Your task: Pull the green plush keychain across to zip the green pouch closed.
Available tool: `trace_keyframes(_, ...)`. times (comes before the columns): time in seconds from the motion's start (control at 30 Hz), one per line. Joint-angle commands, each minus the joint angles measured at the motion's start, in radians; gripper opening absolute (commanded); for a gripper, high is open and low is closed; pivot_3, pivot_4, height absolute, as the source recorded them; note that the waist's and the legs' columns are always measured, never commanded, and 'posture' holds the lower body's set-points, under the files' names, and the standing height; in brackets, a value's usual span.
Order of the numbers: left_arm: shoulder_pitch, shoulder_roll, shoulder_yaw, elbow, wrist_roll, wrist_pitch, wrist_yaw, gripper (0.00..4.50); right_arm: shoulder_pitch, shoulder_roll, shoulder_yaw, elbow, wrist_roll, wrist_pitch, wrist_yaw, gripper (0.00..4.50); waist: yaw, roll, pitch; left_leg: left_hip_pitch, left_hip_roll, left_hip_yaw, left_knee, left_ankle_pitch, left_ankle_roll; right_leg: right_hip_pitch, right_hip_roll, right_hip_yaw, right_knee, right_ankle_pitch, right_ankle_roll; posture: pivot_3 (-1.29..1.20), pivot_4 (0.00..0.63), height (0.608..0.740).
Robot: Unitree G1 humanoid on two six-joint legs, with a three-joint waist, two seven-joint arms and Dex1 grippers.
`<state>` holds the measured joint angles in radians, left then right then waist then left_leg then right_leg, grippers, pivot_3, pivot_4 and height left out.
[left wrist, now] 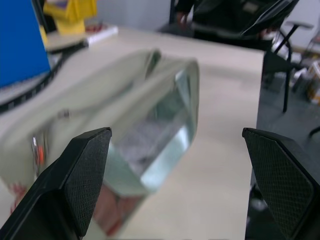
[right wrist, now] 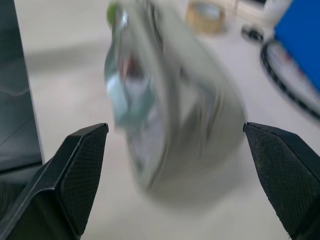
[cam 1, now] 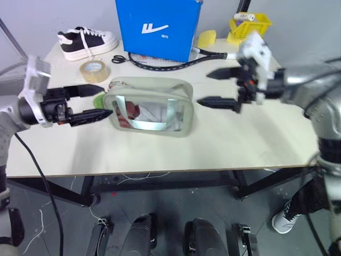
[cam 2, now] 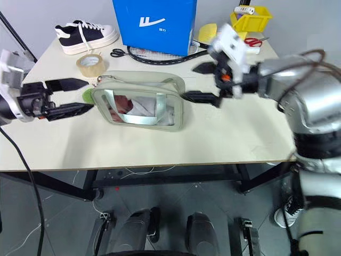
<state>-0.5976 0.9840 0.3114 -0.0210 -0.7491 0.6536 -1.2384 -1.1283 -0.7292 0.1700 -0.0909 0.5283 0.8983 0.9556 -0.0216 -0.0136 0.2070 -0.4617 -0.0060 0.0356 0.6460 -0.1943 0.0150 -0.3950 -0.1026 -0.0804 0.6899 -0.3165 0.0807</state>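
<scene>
The green pouch (cam 1: 148, 106) lies on the pale desk (cam 1: 240, 144) a little left of the middle of the head-camera frame, its clear window facing the camera with red and white contents showing through. At the pouch's left end a sliver of the green plush keychain (cam 1: 99, 99) peeks out, bright lime against the desk, touching or just beside the pouch's edge.

The left gripper (cam 1: 95, 103) reaches in from the left side of the frame with its fingers (cam 1: 88, 90) spread wide, one above the other in the picture. The keychain sits between the two fingertips, close to both; whether either fingertip touches it cannot be told. The lower fingertip ends just at the pouch's left end.

The right gripper (cam 1: 216, 88) hangs at the right of the pouch, its fingers (cam 1: 219, 102) also spread wide and holding nothing. The lower fingertip stands just beside the pouch's right end, apart from it in the left eye view; the upper one is above and well clear.

Behind the pouch, in the upper part of the frame, stand a blue box (cam 1: 157, 26), a tape roll (cam 1: 94, 70), a black-and-white shoe (cam 1: 88, 41), scissors (cam 1: 119, 59) and a yellow bin (cam 1: 249, 26).
</scene>
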Motion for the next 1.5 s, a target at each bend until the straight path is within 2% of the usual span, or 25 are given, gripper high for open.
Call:
trace_keyframes(0.03, 0.019, 0.029, 0.037, -0.011, -0.003, -0.018, -0.021, 4.47, -0.145, 0.124, 0.08, 0.132, -0.071, -0.016, -0.013, 4.5, 0.001, 0.0, 0.0, 0.0, 0.0, 0.0, 0.0, 0.0, -0.001, 0.0, 0.0, 0.0, 0.0, 0.0, 0.0, 0.0, 0.15, 0.707)
trace_keyframes(0.2, 0.037, 0.037, 0.034, -0.014, 0.009, -0.038, -0.033, 4.47, -0.289, 0.283, 0.196, 0.364, -0.193, -0.063, 0.006, 4.5, 0.01, -0.001, 0.0, -0.002, -0.001, 0.003, 0.002, 0.001, -0.001, -0.002, 0.0, 0.0, 0.003, 0.0, 0.0, 0.0, 0.15, 0.707)
trace_keyframes(0.3, 0.042, 0.037, 0.038, -0.02, 0.007, -0.036, -0.032, 4.47, -0.309, 0.322, 0.274, 0.456, -0.278, -0.116, 0.035, 4.5, 0.011, -0.001, -0.001, -0.002, -0.001, 0.002, 0.002, 0.0, 0.0, -0.002, 0.001, -0.001, 0.003, 0.0, 0.0, 0.0, 0.15, 0.707)
trace_keyframes(0.4, 0.053, 0.037, 0.042, -0.031, 0.007, -0.037, -0.031, 4.5, -0.306, 0.338, 0.314, 0.494, -0.328, -0.155, 0.077, 3.68, 0.009, -0.001, -0.001, -0.002, -0.002, 0.002, 0.002, 0.0, 0.0, -0.003, 0.001, 0.0, 0.003, 0.0, 0.0, 0.0, 0.15, 0.707)
trace_keyframes(0.6, 0.058, 0.037, 0.043, -0.037, 0.007, -0.036, -0.027, 4.5, -0.308, 0.346, 0.281, 0.499, -0.351, -0.162, 0.118, 0.58, 0.002, -0.001, -0.001, -0.003, -0.001, 0.004, 0.002, 0.002, -0.003, -0.006, 0.001, 0.0, 0.007, 0.0, 0.0, 0.0, 0.15, 0.707)
trace_keyframes(0.63, 0.059, 0.037, 0.043, -0.039, 0.006, -0.035, -0.026, 4.5, -0.308, 0.344, 0.276, 0.495, -0.353, -0.161, 0.124, 0.16, 0.001, -0.001, -0.001, -0.003, -0.001, 0.004, 0.002, 0.002, -0.003, -0.006, 0.001, 0.0, 0.007, 0.0, 0.0, 0.0, 0.15, 0.707)
trace_keyframes(0.67, 0.058, 0.035, 0.041, -0.04, 0.008, -0.035, -0.025, 4.5, -0.305, 0.333, 0.268, 0.479, -0.351, -0.156, 0.136, 0.04, 0.002, -0.001, -0.001, -0.003, -0.001, 0.004, 0.002, 0.002, -0.003, -0.006, 0.001, 0.0, 0.007, 0.0, 0.0, 0.0, 0.15, 0.707)
trace_keyframes(0.83, 0.042, 0.027, 0.02, -0.029, 0.018, -0.041, -0.026, 4.5, -0.255, 0.257, 0.261, 0.323, -0.332, -0.117, 0.211, 0.04, 0.01, -0.001, 0.0, -0.004, -0.001, 0.004, 0.002, 0.001, -0.002, -0.007, 0.001, 0.0, 0.007, 0.0, 0.0, 0.0, 0.15, 0.707)
trace_keyframes(1.0, 0.032, 0.027, 0.014, -0.022, 0.022, -0.047, -0.031, 4.5, -0.23, 0.198, 0.213, 0.204, -0.3, -0.052, 0.235, 0.04, 0.007, -0.001, 0.0, -0.004, -0.001, 0.004, 0.002, 0.0, 0.0, -0.007, 0.001, 0.0, 0.007, 0.0, 0.0, 0.0, 0.15, 0.707)
trace_keyframes(1.17, 0.03, 0.028, 0.005, -0.022, 0.022, -0.05, -0.035, 4.5, -0.14, 0.139, 0.21, 0.047, -0.271, 0.009, 0.245, 0.04, 0.007, -0.001, 0.0, -0.004, -0.001, 0.004, 0.002, 0.0, 0.0, -0.007, 0.001, 0.0, 0.007, 0.0, 0.0, 0.0, 0.15, 0.707)
trace_keyframes(1.47, 0.012, 0.028, -0.02, -0.008, 0.033, -0.058, -0.051, 4.5, -0.029, 0.076, 0.199, -0.081, -0.243, 0.001, 0.249, 0.04, 0.01, -0.001, 0.0, -0.004, -0.001, 0.004, 0.002, 0.0, 0.0, -0.006, 0.0, 0.0, 0.006, 0.0, 0.0, 0.0, 0.15, 0.707)
trace_keyframes(1.5, 0.009, 0.027, -0.024, -0.006, 0.035, -0.06, -0.054, 4.5, -0.023, 0.068, 0.196, -0.085, -0.241, -0.005, 0.25, 0.71, 0.01, -0.001, 0.0, -0.003, -0.001, 0.003, 0.002, 0.0, 0.0, -0.005, 0.0, 0.0, 0.006, 0.0, 0.0, 0.0, 0.15, 0.707)
